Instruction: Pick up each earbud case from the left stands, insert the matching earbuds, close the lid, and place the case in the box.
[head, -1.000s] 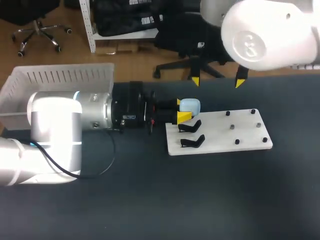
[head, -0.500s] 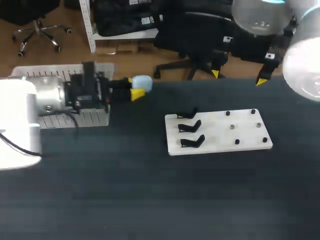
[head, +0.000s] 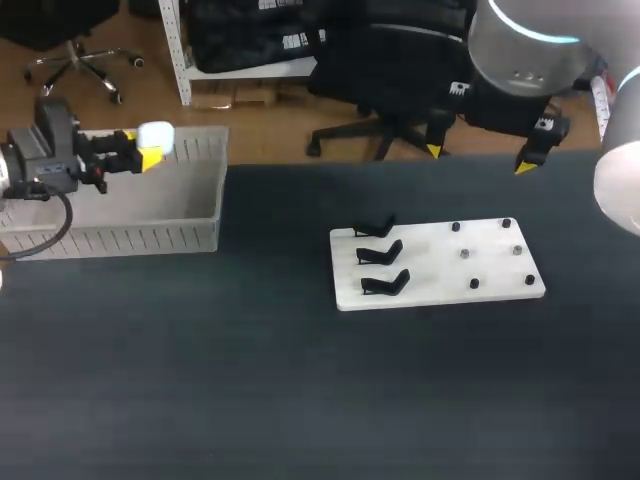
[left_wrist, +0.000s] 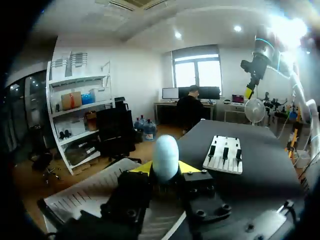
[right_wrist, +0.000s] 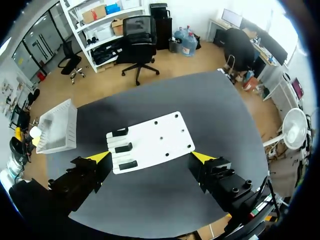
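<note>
- Spanning the dark table (head: 300, 400), a long sweep has been made by the left arm (head: 40, 165): a second ago it was stretched out to the white board (head: 440, 290) near the middle, and it has now been drawn back to the far left.
- The right arm (head: 525, 60) has been pulled away to the far right, clear of the board. The right gripper (head: 478, 158) is held spread wide with nothing between its yellow tips.
- The white box (head: 120, 235) at the far left has not been shifted. The left gripper (head: 150, 145) is now held over its far rim.
- The pale blue earbud case (head: 157, 133) has been lifted off the board and carried along. It is pinched between the left gripper's yellow tips, and in the left wrist view it appears to be closed.
- The three black stands (head: 385, 255) on the board's left side are all left bare.
- From this it is judged that the last case is being delivered: only its lowering and release into the box remain to be done.
</note>
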